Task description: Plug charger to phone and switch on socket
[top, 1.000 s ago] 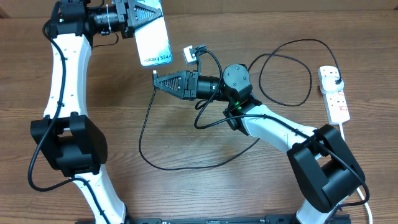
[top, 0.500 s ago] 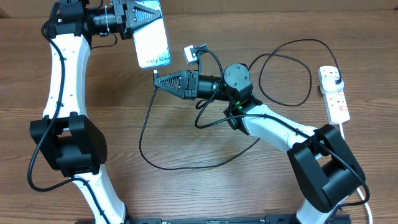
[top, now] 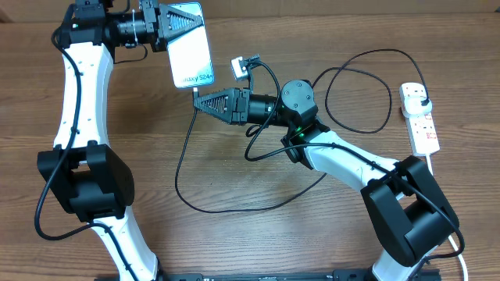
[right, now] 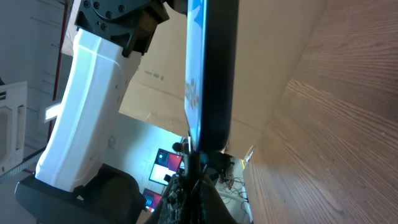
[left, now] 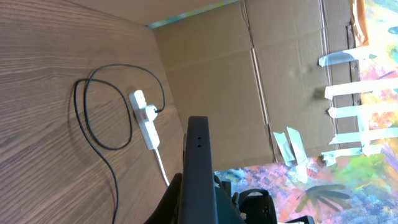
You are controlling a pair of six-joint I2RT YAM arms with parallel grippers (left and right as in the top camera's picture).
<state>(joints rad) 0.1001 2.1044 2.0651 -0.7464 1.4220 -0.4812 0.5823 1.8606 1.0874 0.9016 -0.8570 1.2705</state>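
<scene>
Worktop [top: 258, 242]: wood grain. Phone [top: 192, 53], screen lit, is held off the surface near the far edge, left of centre, with the left gripper [top: 187, 22] fingers clamped on its upper end. Socket [top: 422, 119] lies at the right edge, near the far corner, a white plug inserted. Right gripper [top: 198, 98] pinches the charger [top: 177, 172] at its connector tip, against the phone's lower end; whether it is seated cannot be told.

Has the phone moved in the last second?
Yes, slightly. Seen from overhead, the phone has slid away from the table back edge, toward the cable tip in the right pincer.
</scene>
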